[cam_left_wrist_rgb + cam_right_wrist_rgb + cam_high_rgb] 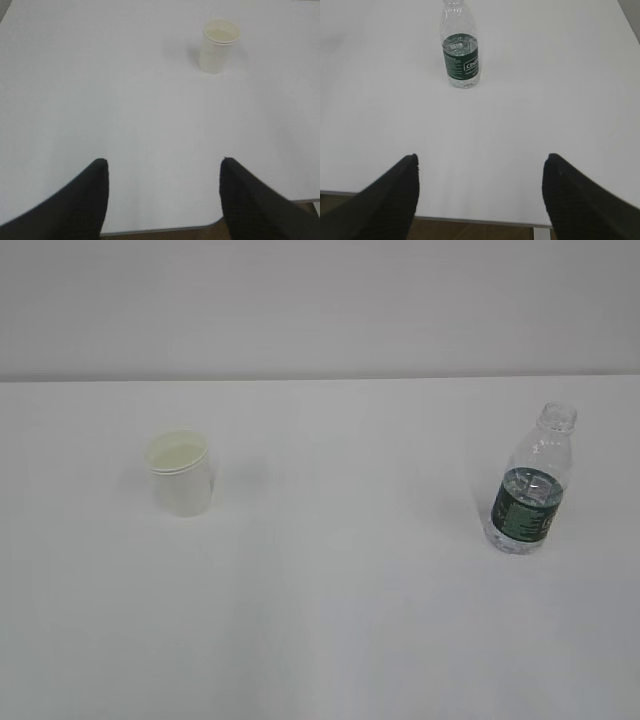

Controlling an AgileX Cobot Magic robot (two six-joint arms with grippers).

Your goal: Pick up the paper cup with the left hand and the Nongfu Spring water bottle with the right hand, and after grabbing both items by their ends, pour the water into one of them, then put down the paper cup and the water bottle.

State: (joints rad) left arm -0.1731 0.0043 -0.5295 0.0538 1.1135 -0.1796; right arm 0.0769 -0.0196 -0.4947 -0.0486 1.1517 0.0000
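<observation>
- Small white tapered paper cup [181, 473] with rolled rim and cream inside is seen upright on the plain white bench [330, 620], left part of the exterior view.
- Small clear ribbed plastic water bottle [530, 485] with dark green label band and capless neck is seen upright on the right part of the bench, well apart from the cup.
- Clear water [527, 483] is visible in the lower part of the bottle, surface about level with the top of the label band.
- Whether the cup holds any liquid cannot be told.
- No arm or gripper is shown in the exterior view.
- Left wrist view: black left gripper [164, 172] is seen with jaws spread wide, nothing between them, near the bench's front edge.
- In that view the cup [218, 46] sits far ahead of the jaws, offset to the right of their centre line, not touched.
- Right wrist view: black right gripper [480, 170] is seen with jaws spread wide, nothing held, also near the bench's front edge.
- In that view the bottle [460, 47] stands far ahead, slightly left of the jaw centre line, not touched; white lettering on the label is visible but too small to be read fully.
- Both task items are resting on the bench, ungrasped.
</observation>
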